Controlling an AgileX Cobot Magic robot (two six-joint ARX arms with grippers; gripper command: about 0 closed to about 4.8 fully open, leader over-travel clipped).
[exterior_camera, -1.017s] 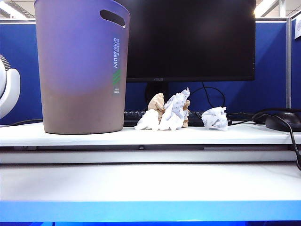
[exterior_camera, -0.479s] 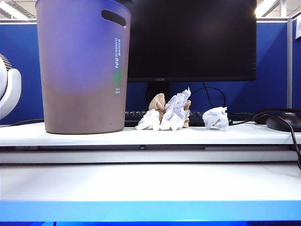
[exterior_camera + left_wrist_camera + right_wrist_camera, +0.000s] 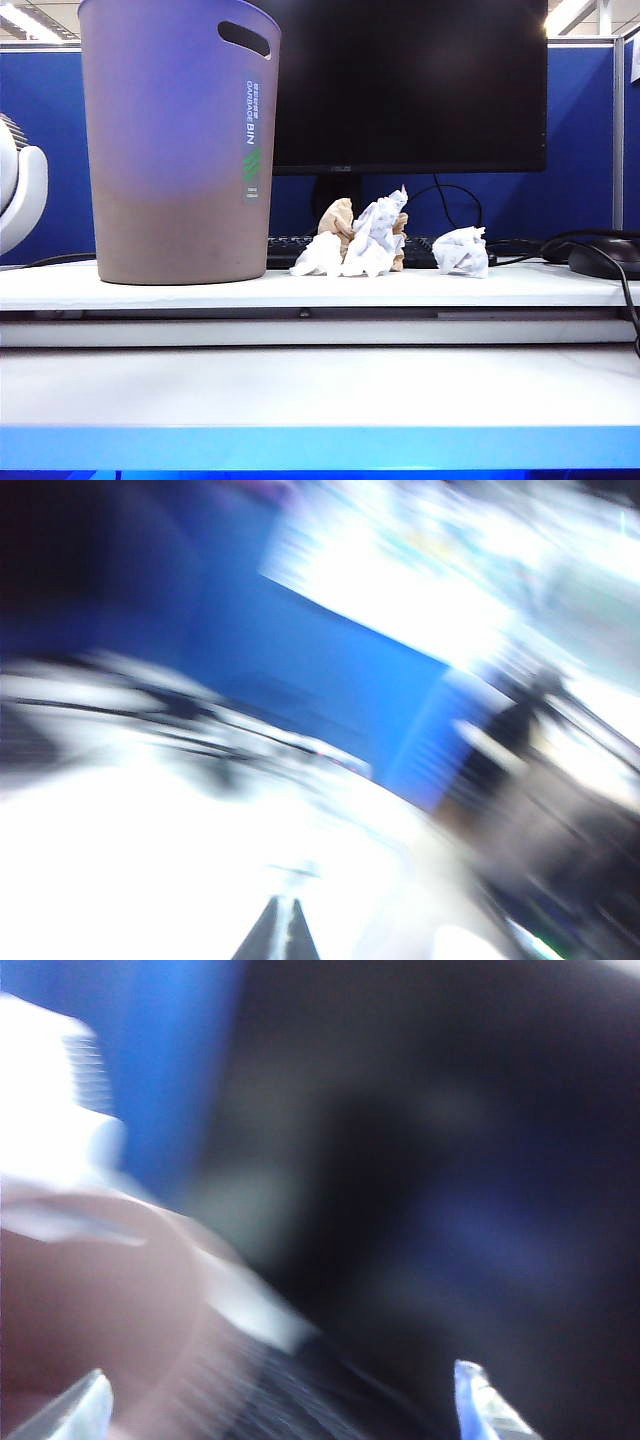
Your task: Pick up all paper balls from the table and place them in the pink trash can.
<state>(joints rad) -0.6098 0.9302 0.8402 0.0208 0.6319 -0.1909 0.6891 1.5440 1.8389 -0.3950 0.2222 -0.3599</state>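
Note:
In the exterior view the pink trash can (image 3: pixel 175 150) stands upright at the left of the table's (image 3: pixel 320 385) upper tier. To its right lies a clump of paper balls: white wads (image 3: pixel 365 240) with a tan one (image 3: pixel 335 218) behind. A separate white paper ball (image 3: pixel 460 250) lies further right. Neither gripper shows in this view. The left wrist view is heavily blurred; my left gripper (image 3: pixel 280 925) is shut with nothing in it, over a bright white surface. The right wrist view is blurred too; my right gripper (image 3: pixel 285 1405) stands open and holds nothing, with a pink blur (image 3: pixel 90 1310) beside one fingertip.
A black monitor (image 3: pixel 410 80) and a keyboard (image 3: pixel 300 250) stand behind the paper balls. A black mouse (image 3: pixel 605 258) with cables lies at the far right. A white rounded object (image 3: pixel 20 195) sits at the left edge. A blue partition closes the back.
The whole scene has drifted slightly to the right in the exterior view. The paper balls and the trash can keep their places relative to each other.

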